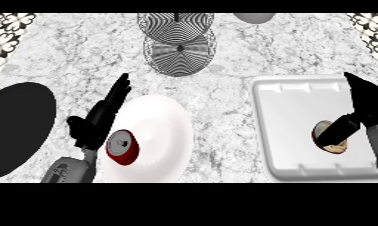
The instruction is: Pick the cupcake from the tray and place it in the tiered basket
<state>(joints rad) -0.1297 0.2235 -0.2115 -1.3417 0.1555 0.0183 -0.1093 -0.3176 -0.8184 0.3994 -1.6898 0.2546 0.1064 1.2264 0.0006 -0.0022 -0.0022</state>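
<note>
Sitting in the white tray (295, 120), cupcake (330, 140) under thumb of right hand (362, 107), left hand (100, 117) straight-fingered beside white plate (159, 120).

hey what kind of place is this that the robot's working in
Probably a kitchen counter: a marbled stone top carries a white tray with a cupcake, a white plate with a red can, and a wire tiered basket.

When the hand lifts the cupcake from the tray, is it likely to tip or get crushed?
Probably light: the cupcake looks small on the white tray. It may crush easily, since the right hand closes over its top. Tipping seems unlikely, because it looks squat.
</note>
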